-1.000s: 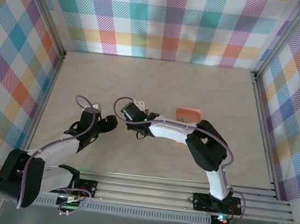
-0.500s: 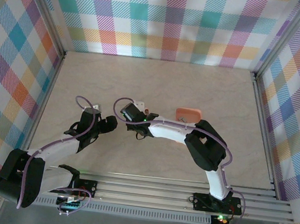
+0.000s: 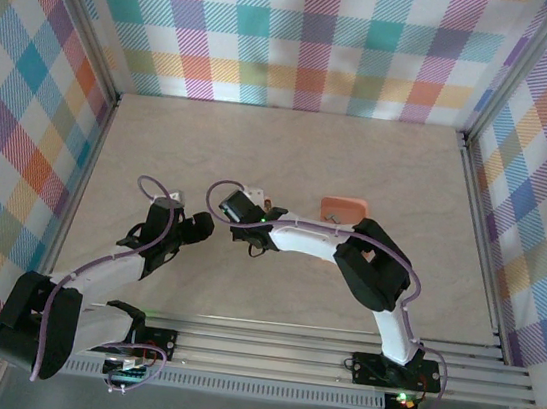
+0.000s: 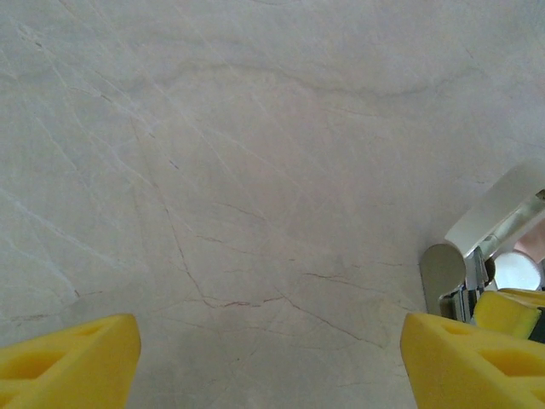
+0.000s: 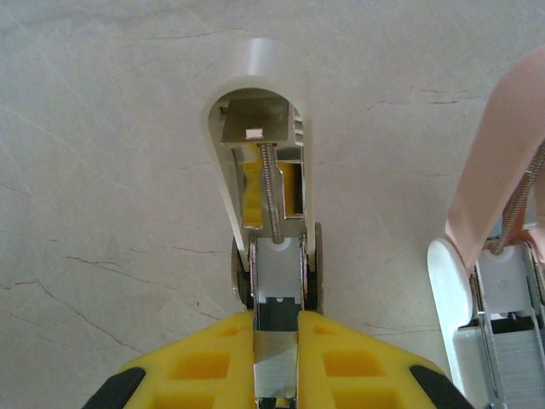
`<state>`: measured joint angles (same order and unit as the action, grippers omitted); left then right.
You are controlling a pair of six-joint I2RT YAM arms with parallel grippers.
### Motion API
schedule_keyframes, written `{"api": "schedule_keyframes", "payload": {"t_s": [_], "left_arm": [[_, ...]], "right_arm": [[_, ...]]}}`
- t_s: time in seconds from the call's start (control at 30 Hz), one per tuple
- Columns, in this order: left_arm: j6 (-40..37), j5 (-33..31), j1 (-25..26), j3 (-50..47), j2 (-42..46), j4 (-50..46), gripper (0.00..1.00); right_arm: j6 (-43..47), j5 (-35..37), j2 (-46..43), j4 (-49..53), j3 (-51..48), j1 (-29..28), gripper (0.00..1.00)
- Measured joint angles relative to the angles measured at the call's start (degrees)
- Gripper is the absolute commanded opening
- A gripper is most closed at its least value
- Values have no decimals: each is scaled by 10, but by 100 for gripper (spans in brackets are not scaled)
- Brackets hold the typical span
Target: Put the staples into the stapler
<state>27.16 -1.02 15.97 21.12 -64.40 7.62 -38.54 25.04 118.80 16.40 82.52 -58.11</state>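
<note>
Right fingers (image 5: 213, 362) are clenched on the thin silver metal rail of the stapler (image 5: 260, 128), with the rail pinched flat between the two yellow pads. The stapler is open and points away from them. Its white plastic shell is hollow side up, and a coiled spring and a small yellow pusher show inside.

Just right of it, in the right wrist view, a pink lid (image 5: 502, 162) is raised at a slant over a white base with a metal channel. The grey ribbed block in that channel looks like the staples (image 5: 504, 375), but the frame edge cuts it, so that's not certain. Can't tell whether the pink lid and the white shell are one stapler or two.

Left fingers (image 4: 68, 358) are released and spread wide, with only bare marbled desk (image 3: 291, 146) between them. At the right edge of the left wrist view, the white shell and a bit of metal sit just beyond the right-hand yellow finger. A yellow tip of the right fingers is tucked against that metal.

From above, both arms bend inward and their ends are near each other around mid-desk, a little left of centre. The left one sits slightly nearer the bases. The stapler shows as a small pink bit at the far side of the right wrist.

An orange tray (image 3: 342, 208) lies to the right of that, just beside the right forearm on its far side. Checked cloth walls close the desk on three sides.
</note>
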Motion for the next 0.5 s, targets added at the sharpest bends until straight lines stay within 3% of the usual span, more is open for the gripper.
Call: {"api": "schedule_keyframes", "payload": {"t_s": [0.5], "left_arm": [[0, 0, 0, 0, 0, 0, 80]], "right_arm": [[19, 1, 0, -5, 0, -1, 16]]}}
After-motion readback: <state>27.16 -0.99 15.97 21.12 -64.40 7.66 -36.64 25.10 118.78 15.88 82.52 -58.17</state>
